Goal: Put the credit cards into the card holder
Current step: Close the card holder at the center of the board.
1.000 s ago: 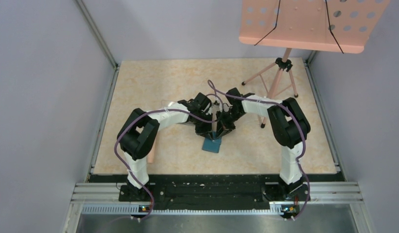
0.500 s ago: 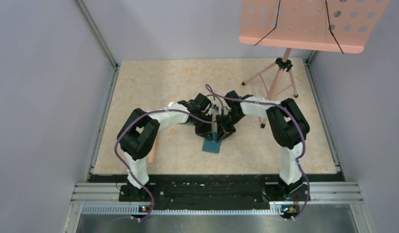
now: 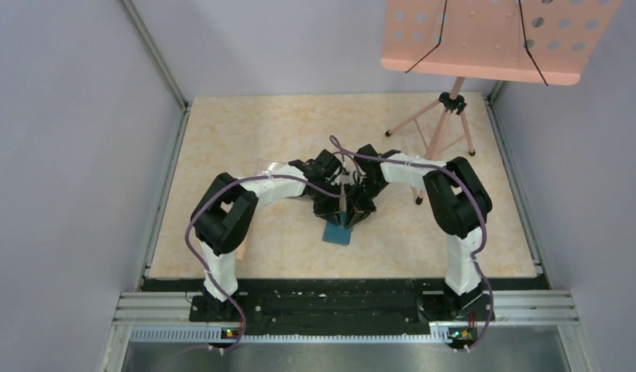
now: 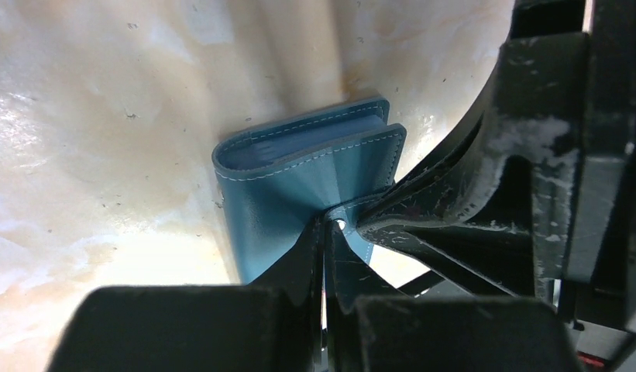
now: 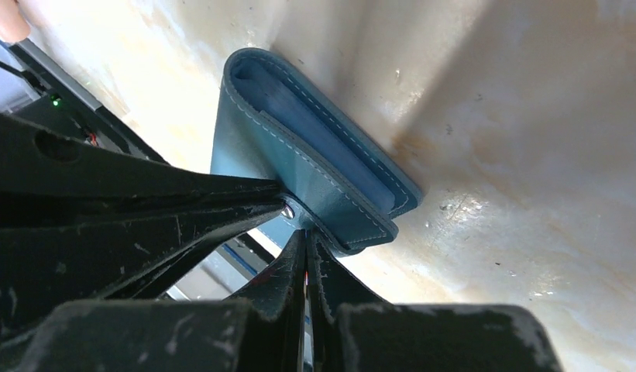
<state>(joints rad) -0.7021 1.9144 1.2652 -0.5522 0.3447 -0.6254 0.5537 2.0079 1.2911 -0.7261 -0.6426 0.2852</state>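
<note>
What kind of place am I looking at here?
Likely a robotics lab test booth: a left arm and right arm bolted to a metal rail, plain walls boxing in one small table, and a teal wallet set out between them.

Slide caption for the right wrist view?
Right gripper and left gripper, both shut, meet at the teal card holder's snap tab.

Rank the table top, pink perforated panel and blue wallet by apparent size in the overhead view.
1. table top
2. pink perforated panel, probably enlarged by being nearer the camera, and cut off by the frame
3. blue wallet, clearly smallest
</note>
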